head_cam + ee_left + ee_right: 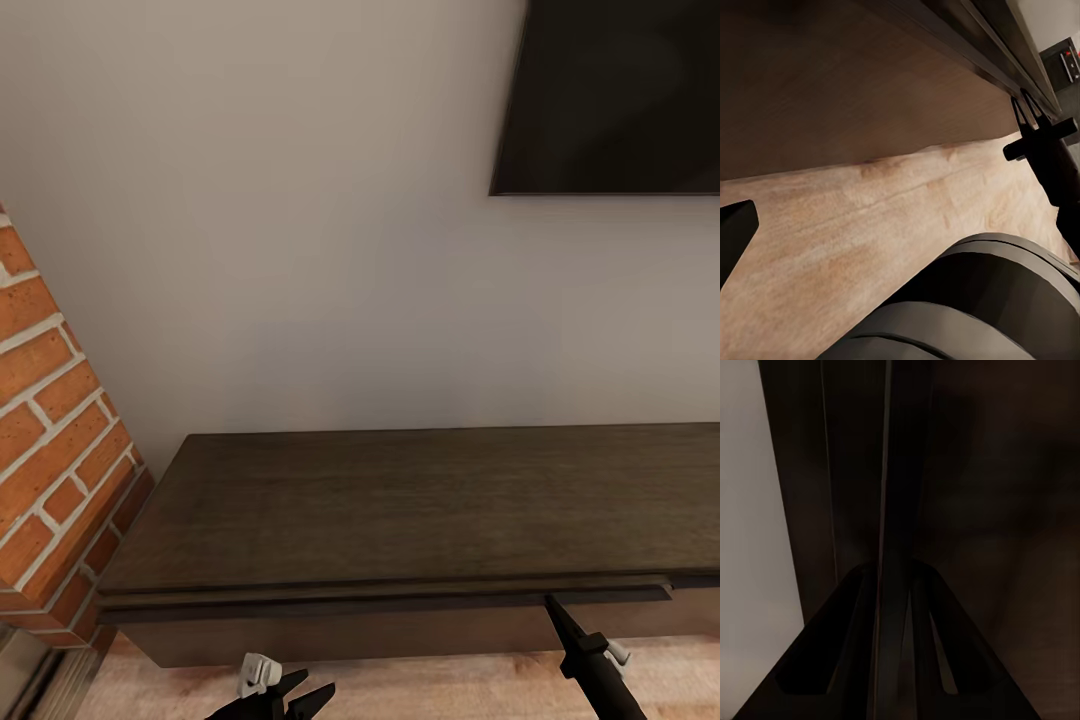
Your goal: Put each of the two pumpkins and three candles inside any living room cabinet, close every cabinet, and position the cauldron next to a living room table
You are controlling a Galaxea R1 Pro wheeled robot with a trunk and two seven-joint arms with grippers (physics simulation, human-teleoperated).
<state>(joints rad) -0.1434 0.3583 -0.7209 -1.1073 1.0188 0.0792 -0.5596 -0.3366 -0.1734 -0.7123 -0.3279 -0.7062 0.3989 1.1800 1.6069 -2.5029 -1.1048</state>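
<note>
Both right gripper [553, 603] fingers pinch cabinet [400, 500] drawer lip.

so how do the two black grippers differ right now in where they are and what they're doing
The right gripper reaches up to the long dark brown wooden cabinet, fingertips at its drawer-front lip; the left gripper hangs lower over the light wood floor, touching nothing. The right one's fingers look closed together; the left one's are spread. Both are black, two-fingered.
</note>
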